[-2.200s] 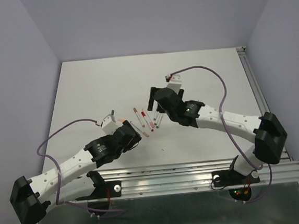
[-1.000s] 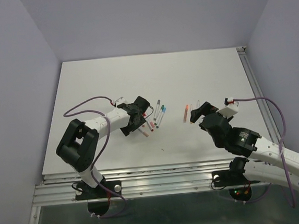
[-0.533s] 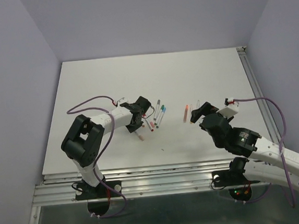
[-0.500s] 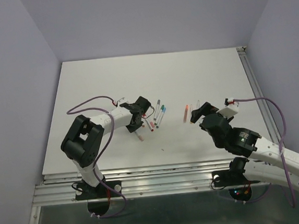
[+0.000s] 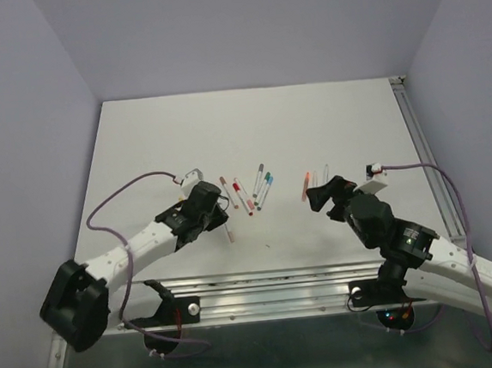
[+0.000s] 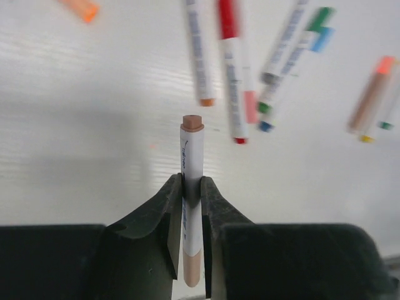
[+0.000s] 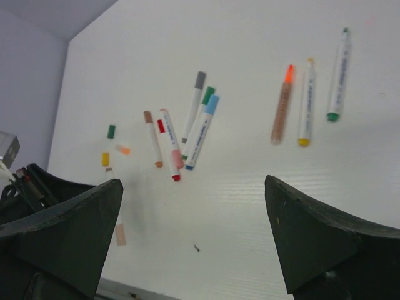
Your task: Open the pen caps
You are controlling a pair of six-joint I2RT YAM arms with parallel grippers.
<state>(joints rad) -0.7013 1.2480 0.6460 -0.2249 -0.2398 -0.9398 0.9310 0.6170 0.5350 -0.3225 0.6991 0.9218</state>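
Tan pen (image 6: 190, 150): white barrel, tan at both ends. It is sitting pinched between the fingers (image 6: 165, 215) of the left gripper (image 6: 191, 181), which is clamping narrow on the barrel. One tan end is sticking out past the fingertips and the other is poking back between the fingers. Cannot tell which end is the cap.

Loose caps are lying on the surface (image 5: 309, 118). The orange cap (image 6: 81, 7) is lying far ahead and to the left of the left gripper. The green cap (image 7: 111, 131) and yellow cap (image 7: 105, 159) are lying close by it.

A cluster of six pens (image 7: 201, 131) is lying fanned out ahead of the left gripper, a little to its right. Its grey, green and blue ends are pointing away from both grippers.

The right gripper (image 7: 192, 187) is standing wide, gripping nothing. The orange pen (image 7: 282, 103), yellow pen (image 7: 305, 103) and green pen (image 7: 337, 72) are lying side by side ahead of it and to its right. The cluster is lying almost straight ahead of it, and the loose caps ahead to its left.
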